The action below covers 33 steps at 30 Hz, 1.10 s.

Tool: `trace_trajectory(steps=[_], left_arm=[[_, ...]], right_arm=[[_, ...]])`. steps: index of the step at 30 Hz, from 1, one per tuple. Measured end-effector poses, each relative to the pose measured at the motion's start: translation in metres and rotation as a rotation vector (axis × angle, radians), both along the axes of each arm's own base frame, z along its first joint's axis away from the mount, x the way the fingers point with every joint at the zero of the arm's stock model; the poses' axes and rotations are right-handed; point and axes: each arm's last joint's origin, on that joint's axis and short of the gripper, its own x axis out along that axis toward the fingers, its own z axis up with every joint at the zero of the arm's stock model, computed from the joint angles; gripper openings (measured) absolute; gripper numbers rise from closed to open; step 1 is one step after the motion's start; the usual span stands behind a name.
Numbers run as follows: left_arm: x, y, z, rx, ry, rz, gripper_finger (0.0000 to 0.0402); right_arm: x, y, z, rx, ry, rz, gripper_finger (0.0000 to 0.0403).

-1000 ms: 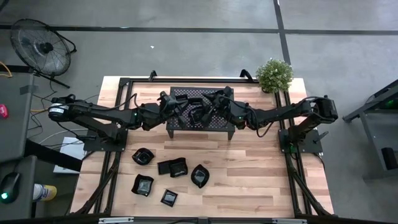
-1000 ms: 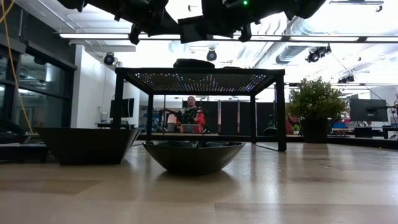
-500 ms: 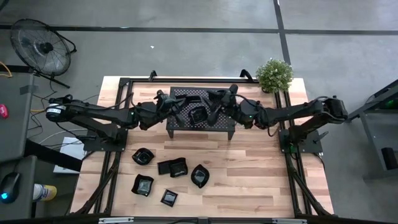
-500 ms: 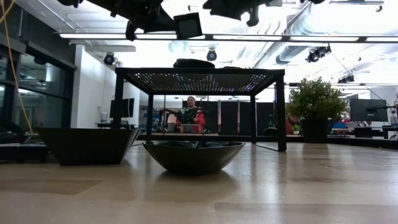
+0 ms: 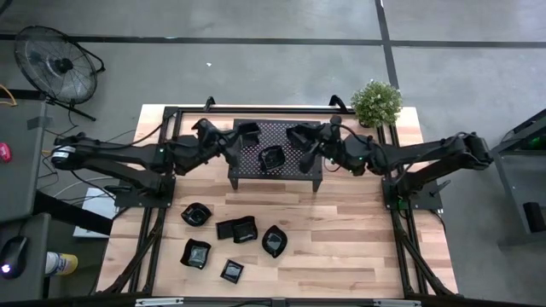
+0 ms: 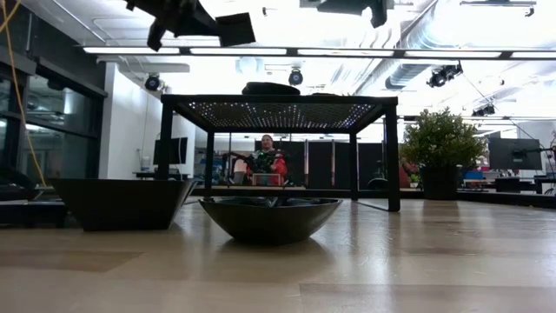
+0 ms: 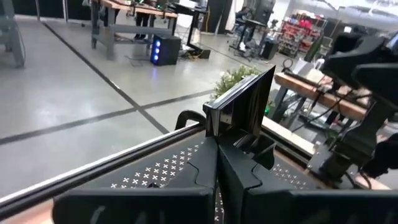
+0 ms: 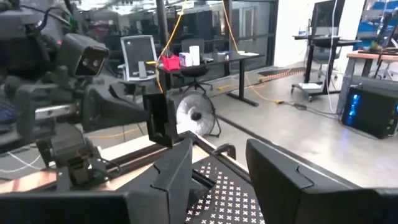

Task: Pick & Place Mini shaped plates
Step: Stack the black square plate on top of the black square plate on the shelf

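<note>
I see my left gripper above the rack's left end, jaws pressed together on a small square plate that stands on edge between the fingertips. In the left wrist view that plate rises straight up from the closed jaws, one corner topmost, with the perforated rack top just beyond and below it. In the low view the same plate hangs high over the rack's left side.

My right gripper hovers above the rack's right part, jaws spread with nothing between them; in the right wrist view the two fingers stand apart over the rack surface, and the left arm's plate shows across from them.

Between the two grippers, a little toward the table's front, one plate lies flat on the rack top, touching neither jaw.

Well in front of both grippers, six more plates sit on the wooden table in a loose cluster; two of them touch side by side. A small potted plant stands behind my right gripper, at the table's far corner.
</note>
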Motion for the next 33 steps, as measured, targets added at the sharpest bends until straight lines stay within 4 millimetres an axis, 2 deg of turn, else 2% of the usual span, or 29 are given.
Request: trace_trajectory(steps=[12, 23, 28, 33], left_arm=[[-0.022, 0.001, 0.001, -0.155, -0.044, 0.033, 0.0000], [-0.028, 0.034, -0.004, -0.342, -0.057, -0.072, 0.0000], [-0.033, 0.042, -0.012, -0.482, -0.015, -0.067, 0.0000], [-0.038, 0.051, -0.007, -0.598, -0.019, -0.043, 0.0000]], right_arm=[[-0.008, 0.009, 0.003, -0.001, 0.031, 0.036, 0.0146], [-0.010, 0.024, -0.005, 0.045, 0.088, 0.080, 0.0146], [-0.012, 0.026, -0.013, 0.107, 0.132, 0.073, 0.0145], [-0.013, 0.028, -0.017, 0.143, 0.152, 0.077, 0.0146]])
